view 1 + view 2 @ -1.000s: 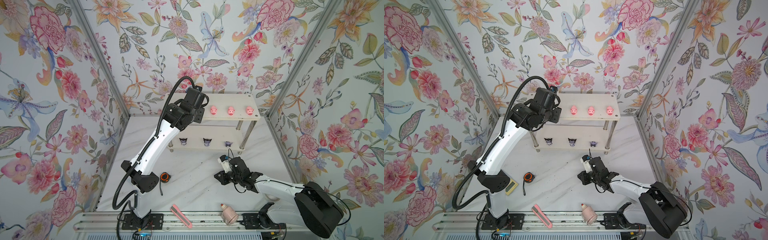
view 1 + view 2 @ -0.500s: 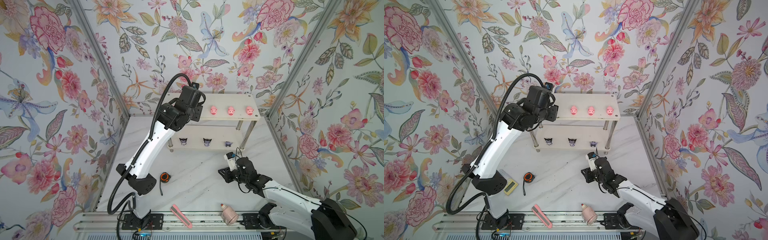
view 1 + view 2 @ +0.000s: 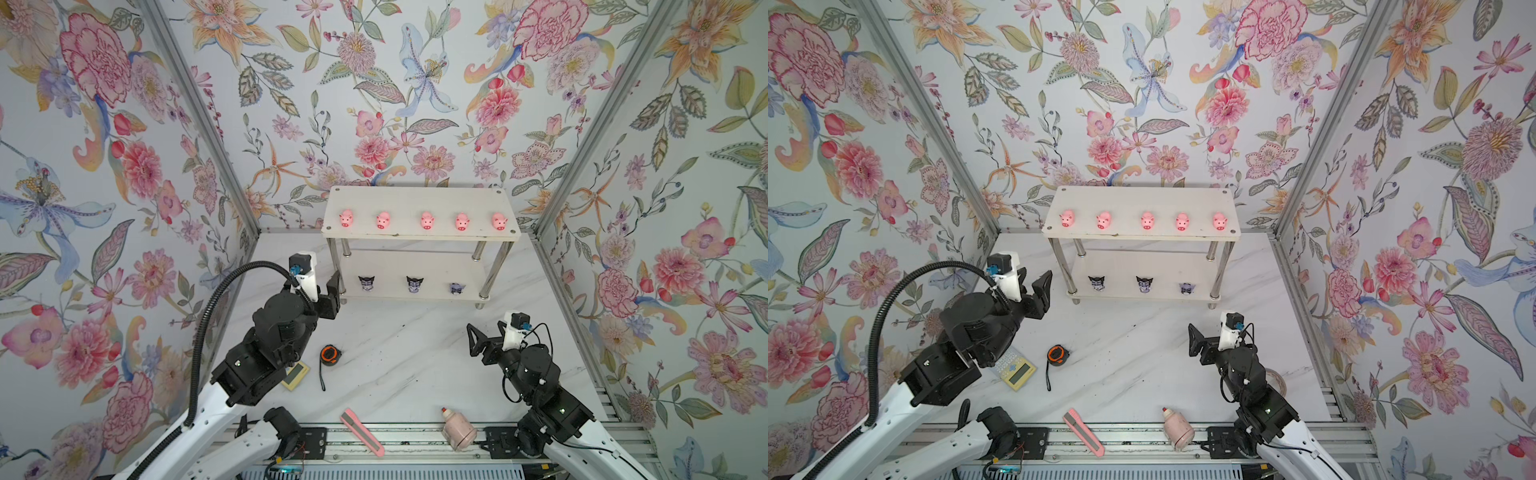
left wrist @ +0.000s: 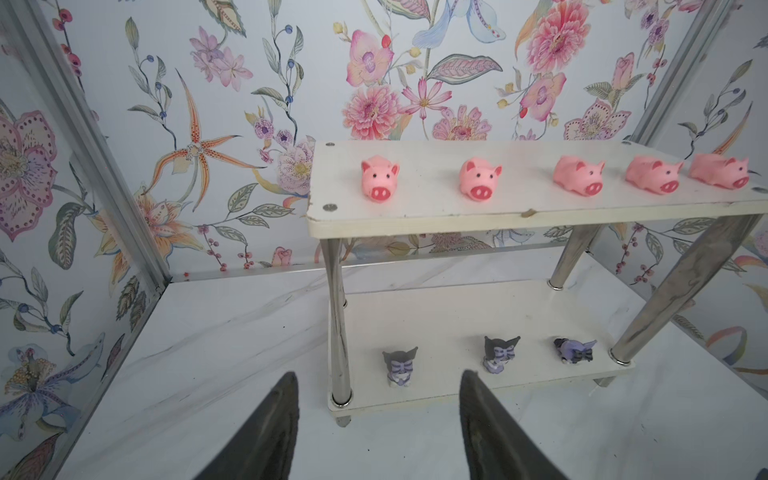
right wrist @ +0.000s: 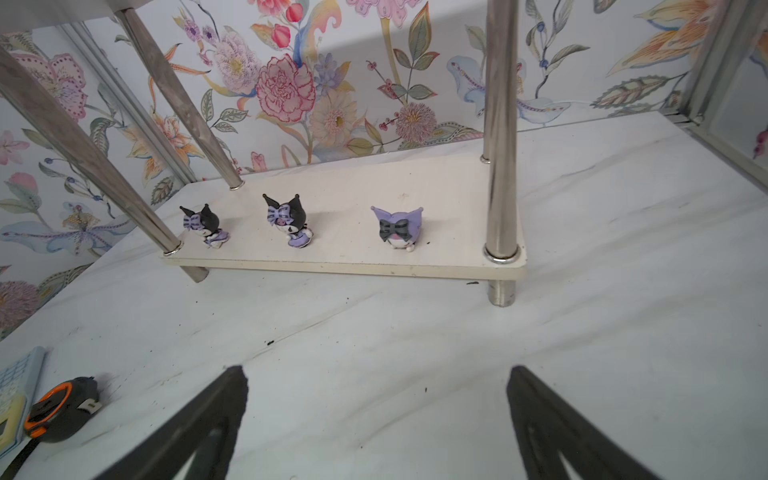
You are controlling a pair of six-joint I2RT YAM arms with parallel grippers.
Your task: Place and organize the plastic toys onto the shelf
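The white two-tier shelf (image 3: 419, 199) (image 3: 1142, 199) stands against the back wall. Several pink pig toys (image 3: 427, 220) (image 4: 380, 180) stand in a row on its top board, snouts facing forward. Three purple figurines (image 3: 414, 284) (image 5: 291, 222) sit on the lower board (image 5: 353, 253). The rightmost one (image 5: 398, 228) has a purple hood and looks tipped in the left wrist view. My left gripper (image 3: 322, 286) (image 4: 379, 376) hovers open and empty by the shelf's front left leg. My right gripper (image 3: 488, 336) (image 5: 377, 370) is wide open and empty over the table, in front of the shelf's right end.
An orange-black tape measure (image 3: 330, 354) and a yellow calculator (image 3: 1016, 369) lie near the left arm. A pink box cutter (image 3: 361, 432) and a pale pink bottle (image 3: 457, 428) lie at the front edge. Floral walls close in three sides.
The left arm has drawn back from the top board down to the shelf's front left corner, uncovering two more pigs. The right gripper has opened wide and moved up and to the right.
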